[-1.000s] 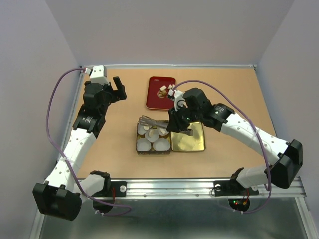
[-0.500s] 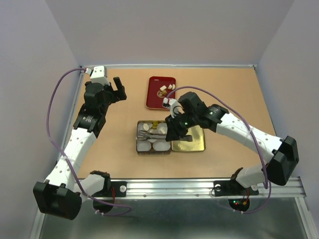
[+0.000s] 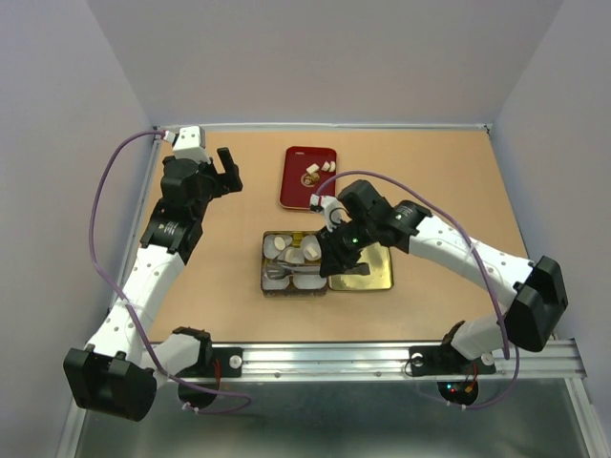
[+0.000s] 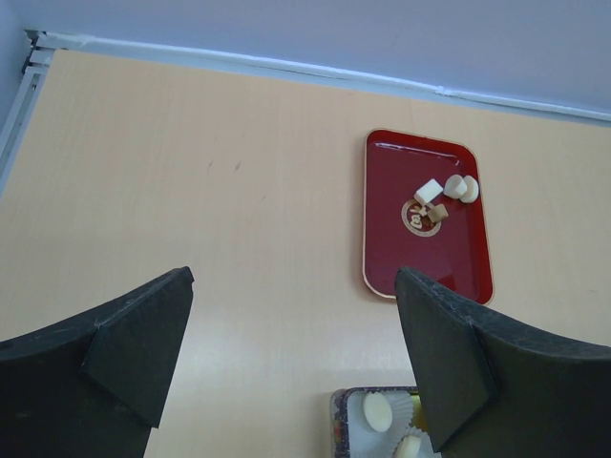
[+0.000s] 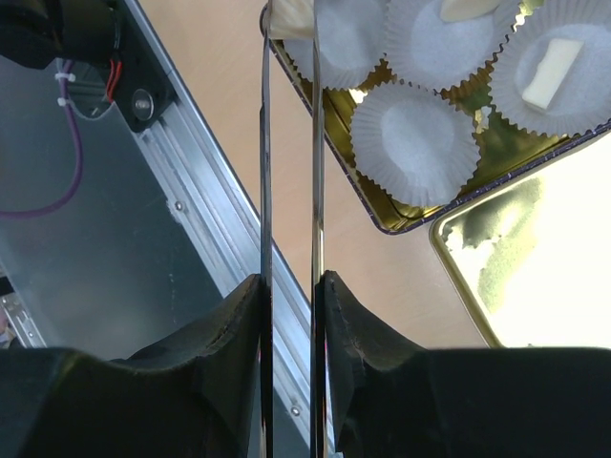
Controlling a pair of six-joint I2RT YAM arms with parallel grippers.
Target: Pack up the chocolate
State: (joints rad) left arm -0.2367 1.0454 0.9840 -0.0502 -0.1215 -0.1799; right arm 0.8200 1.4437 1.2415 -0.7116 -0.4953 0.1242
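My right gripper (image 3: 331,256) (image 5: 290,282) is shut on long metal tweezers (image 5: 265,143), which reach left over the open tin (image 3: 264,286) of white paper cups. The tweezer tips pinch a cream chocolate piece (image 5: 289,19) beside the front-left cup (image 5: 348,38). One cup holds a pale blocky piece (image 5: 551,72); the cup (image 5: 415,143) near it is empty. More chocolate pieces (image 3: 311,176) (image 4: 430,191) lie on the red tray (image 3: 298,191) (image 4: 420,258). My left gripper (image 3: 227,170) (image 4: 291,315) is open and empty, high over the table's back left.
The gold lid (image 3: 368,272) (image 5: 544,277) lies right of the tin. Two cups with round white pieces (image 4: 378,410) show at the left wrist view's bottom edge. The metal rail (image 5: 191,191) runs along the table's near edge.
My right gripper has moved toward the near edge, carrying the tweezers from the tin's back row to over its front row. The left arm has not moved.
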